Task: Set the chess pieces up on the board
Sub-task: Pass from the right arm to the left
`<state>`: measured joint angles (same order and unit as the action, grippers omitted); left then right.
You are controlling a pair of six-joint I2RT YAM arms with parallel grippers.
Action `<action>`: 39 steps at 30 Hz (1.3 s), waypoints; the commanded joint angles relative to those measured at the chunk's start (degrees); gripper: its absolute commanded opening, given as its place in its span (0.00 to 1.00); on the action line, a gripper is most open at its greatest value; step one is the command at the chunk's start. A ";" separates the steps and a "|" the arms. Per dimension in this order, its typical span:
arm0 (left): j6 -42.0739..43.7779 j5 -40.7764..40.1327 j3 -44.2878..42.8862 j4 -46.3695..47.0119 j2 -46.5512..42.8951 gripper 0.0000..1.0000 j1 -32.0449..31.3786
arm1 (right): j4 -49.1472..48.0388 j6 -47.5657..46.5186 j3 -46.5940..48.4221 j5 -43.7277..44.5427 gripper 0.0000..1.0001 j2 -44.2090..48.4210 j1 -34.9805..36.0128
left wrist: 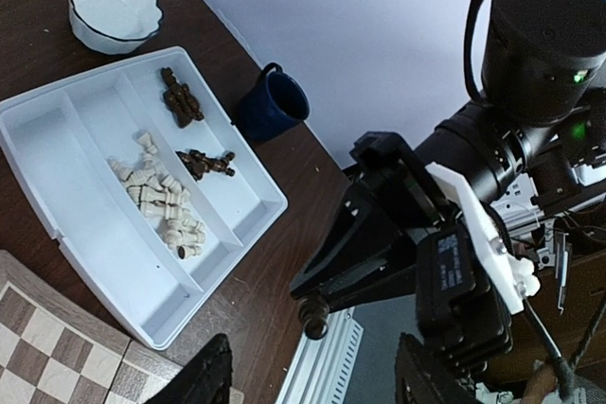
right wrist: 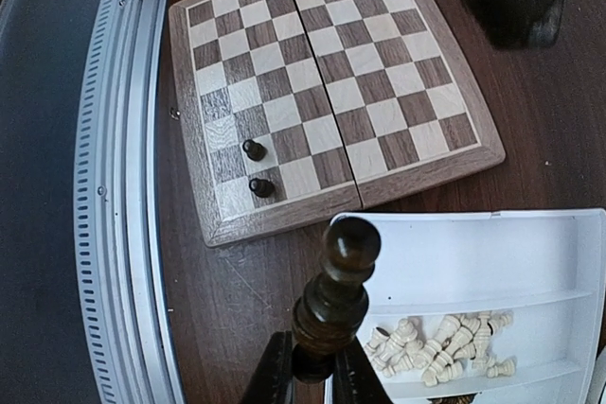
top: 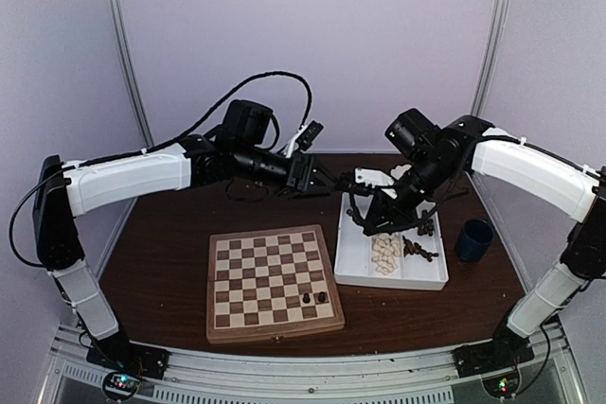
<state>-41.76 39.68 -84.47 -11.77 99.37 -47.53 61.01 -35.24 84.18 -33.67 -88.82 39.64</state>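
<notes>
The board (top: 275,283) lies on the table in front of the left arm, with two dark pieces (top: 314,299) near its front right corner. The right wrist view shows them too, as two dark pieces (right wrist: 258,168) on the board (right wrist: 331,82). My right gripper (right wrist: 314,376) is shut on the base of a dark brown piece (right wrist: 339,290), held in the air above the white tray's (right wrist: 492,243) corner. In the left wrist view that dark piece (left wrist: 316,318) sticks out of the right gripper. My left gripper (left wrist: 317,387) is open and empty, hovering behind the tray (top: 352,262).
The tray holds a heap of cream pieces (left wrist: 161,201) in its middle lane and two clusters of dark pieces (left wrist: 180,99) in its outer lane. A blue cup (top: 473,239) stands right of the tray. A white bowl (left wrist: 115,11) sits behind it.
</notes>
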 commanded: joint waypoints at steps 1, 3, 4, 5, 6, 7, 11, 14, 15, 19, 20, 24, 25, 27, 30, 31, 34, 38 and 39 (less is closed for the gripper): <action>2.26 2.62 -3.09 -1.98 1.56 0.57 -1.27 | 0.60 1.17 3.34 -1.14 0.09 -0.82 0.83; 2.38 2.98 -3.39 -2.38 1.90 0.56 -1.49 | 0.68 1.39 3.90 -1.20 0.09 -1.21 0.88; 2.38 2.96 -3.46 -2.69 2.09 0.56 -1.49 | 0.69 1.47 3.93 -1.36 0.09 -1.29 0.88; 2.39 2.88 -3.51 -2.91 2.20 0.56 -1.51 | 0.62 1.54 3.97 -1.46 0.09 -1.30 0.96; 2.20 2.86 -3.51 -3.03 2.34 0.56 -1.51 | 0.62 1.58 3.99 -1.48 0.09 -1.33 0.97; 2.00 2.95 -3.56 -3.00 2.52 0.56 -1.52 | 0.60 1.65 3.99 -1.61 0.09 -1.28 0.97; 1.86 4.00 -4.01 -2.82 3.20 0.54 -1.92 | 0.67 1.93 4.23 -1.49 0.09 -1.43 1.01; 1.87 4.51 -4.51 -2.77 3.86 0.52 -2.28 | 0.65 2.11 4.37 -1.55 0.09 -1.41 1.04; 1.78 4.60 -4.56 -2.80 4.05 0.52 -2.30 | 0.60 2.15 4.42 -1.69 0.09 -1.37 1.05; 1.68 4.83 -4.87 -2.82 4.79 0.44 -2.39 | 0.68 2.20 4.57 -2.28 0.09 -1.46 1.08; 1.61 4.80 -4.87 -2.75 4.90 0.42 -2.35 | 0.82 2.19 4.60 -2.50 0.09 -1.46 1.12; 1.29 5.43 -5.03 -2.66 5.47 0.35 -2.39 | 0.92 2.20 4.43 -2.98 0.09 -1.22 1.07; 1.21 5.52 -4.93 -2.57 5.55 0.33 -2.39 | 0.93 2.20 4.42 -2.98 0.09 -1.21 1.08; 1.03 5.86 -4.92 -2.31 5.73 0.31 -2.39 | 0.89 2.20 4.35 -2.98 0.09 -1.20 1.13; 0.76 6.23 -4.92 -1.97 6.07 0.30 -2.39 | 0.78 2.36 4.43 -3.07 0.09 -1.32 1.11; 0.64 6.36 -4.92 -1.83 6.16 0.30 -2.39 | 0.71 2.44 4.52 -3.09 0.09 -1.41 1.06; 0.40 7.07 -5.08 -1.55 6.56 0.27 -2.39 | 0.68 2.67 4.66 -3.07 0.09 -1.54 1.11; 0.19 7.64 -5.25 -1.28 6.96 0.22 -2.38 | 0.60 2.81 4.55 -3.29 0.09 -1.70 1.10; 0.22 7.69 -5.18 -1.25 6.96 0.20 -2.39 | 0.60 2.88 4.51 -3.25 0.09 -1.72 1.09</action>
<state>-41.45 45.80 -87.88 -14.98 105.45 -49.67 61.56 -32.82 87.07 -35.38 -90.21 40.29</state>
